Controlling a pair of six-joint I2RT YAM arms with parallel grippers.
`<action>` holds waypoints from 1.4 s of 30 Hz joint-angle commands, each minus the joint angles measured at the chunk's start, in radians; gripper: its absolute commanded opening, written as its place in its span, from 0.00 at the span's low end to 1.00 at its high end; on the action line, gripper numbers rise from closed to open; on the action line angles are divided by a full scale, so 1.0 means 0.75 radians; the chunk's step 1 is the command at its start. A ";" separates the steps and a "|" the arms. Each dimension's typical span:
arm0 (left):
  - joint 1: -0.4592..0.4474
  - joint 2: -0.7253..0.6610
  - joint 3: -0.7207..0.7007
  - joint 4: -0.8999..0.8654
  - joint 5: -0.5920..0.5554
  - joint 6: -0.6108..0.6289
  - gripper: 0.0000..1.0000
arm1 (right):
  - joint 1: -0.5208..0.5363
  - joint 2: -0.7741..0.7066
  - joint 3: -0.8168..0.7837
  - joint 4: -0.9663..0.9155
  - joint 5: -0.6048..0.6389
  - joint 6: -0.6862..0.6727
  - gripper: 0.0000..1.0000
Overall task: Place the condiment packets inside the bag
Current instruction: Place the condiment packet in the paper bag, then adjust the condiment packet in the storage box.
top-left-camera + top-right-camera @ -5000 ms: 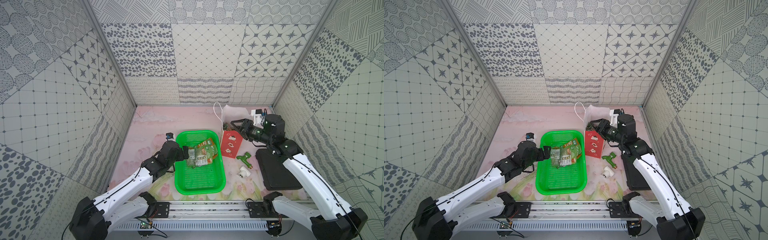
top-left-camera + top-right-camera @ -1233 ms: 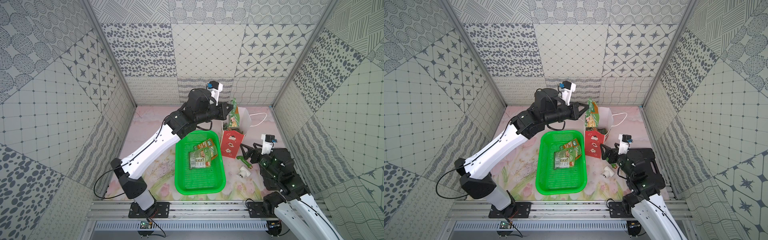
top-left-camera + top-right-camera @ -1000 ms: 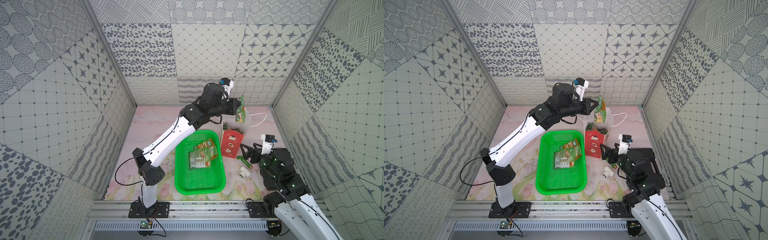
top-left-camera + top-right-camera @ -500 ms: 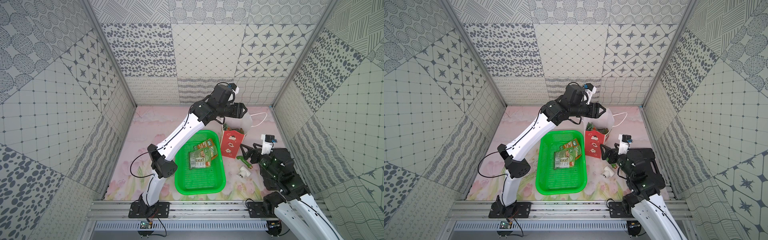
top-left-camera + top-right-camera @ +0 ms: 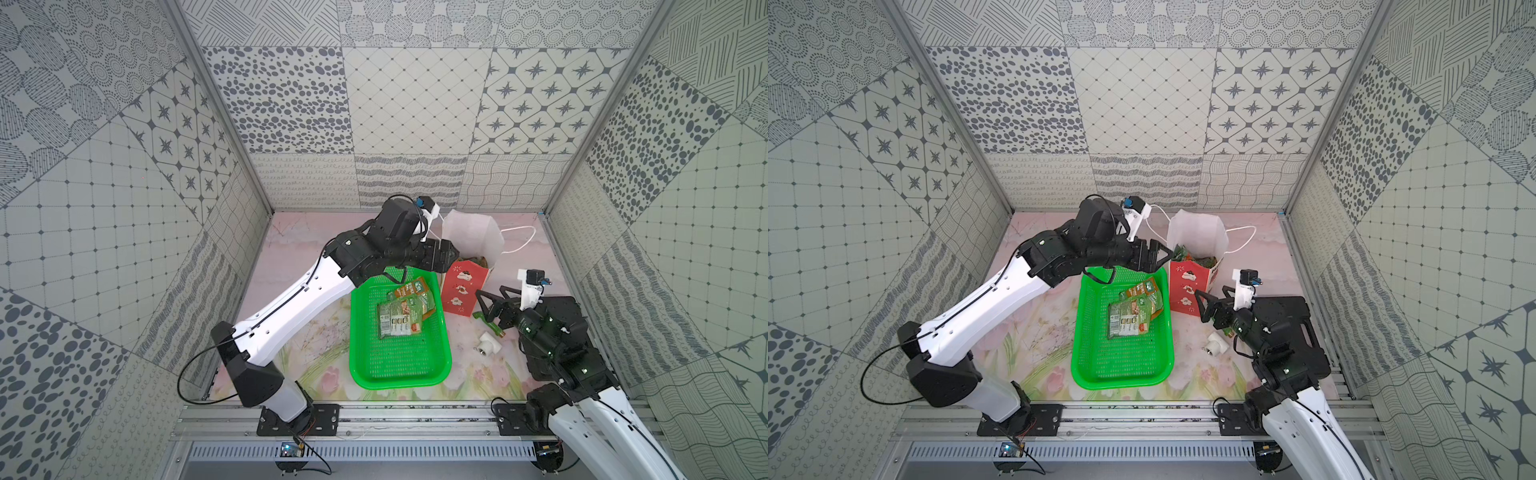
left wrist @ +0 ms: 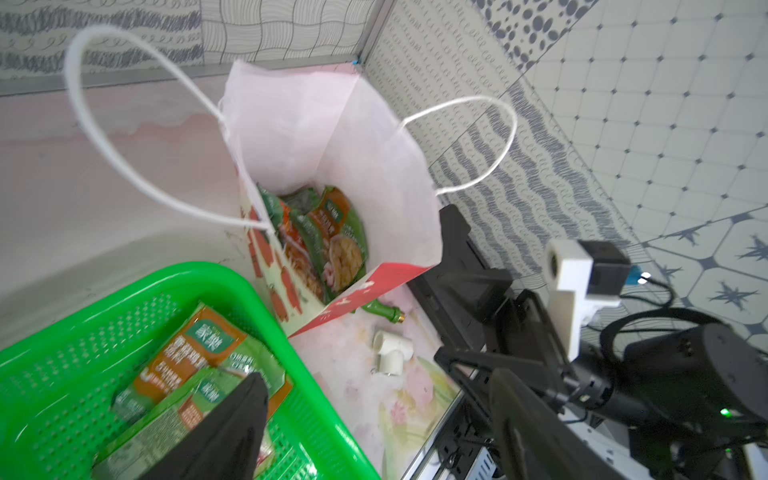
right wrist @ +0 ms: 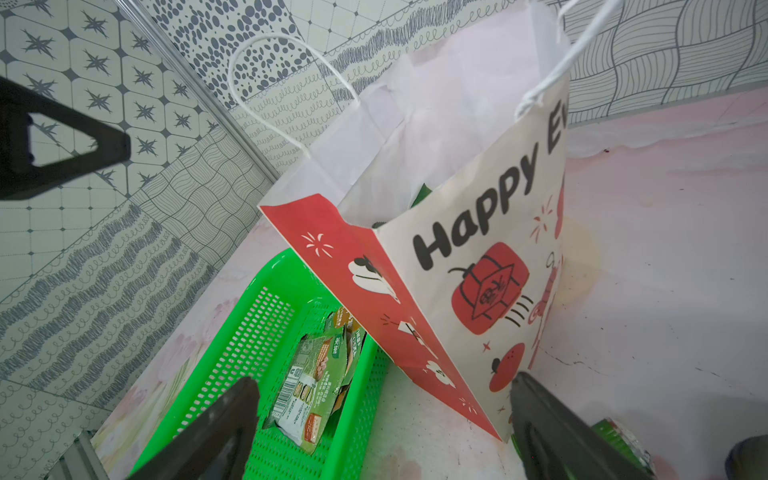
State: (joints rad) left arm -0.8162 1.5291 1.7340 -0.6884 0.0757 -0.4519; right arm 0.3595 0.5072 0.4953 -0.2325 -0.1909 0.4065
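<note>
The left tool (image 5: 1160, 255), spread and empty, is hovering just left of the bag (image 5: 1185, 291), while loose packets (image 5: 1133, 311) are lying in the basket (image 5: 1121, 382) just nearer than it, long axes roughly left-right, closer to this arm.

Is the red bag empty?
No, not empty. The bag stands open, and condiment packets lie at its bottom.

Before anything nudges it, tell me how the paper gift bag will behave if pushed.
The paper gift bag stands tall on a narrow base, so it probably tips easily. Its creased paper walls likely buckle under pressure. The condiment packets at its bottom may steady it slightly.
</note>
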 commanded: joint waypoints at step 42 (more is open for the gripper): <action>0.242 -0.731 -1.428 0.618 -0.516 -0.139 0.97 | 0.945 1.264 0.608 -0.262 0.662 0.493 0.76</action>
State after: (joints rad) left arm -0.6388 0.9981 0.6662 -0.2726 -0.2939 -0.5442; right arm 1.0546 1.4193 0.9115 -0.4374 0.2405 0.7013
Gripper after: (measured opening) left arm 0.965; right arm 0.759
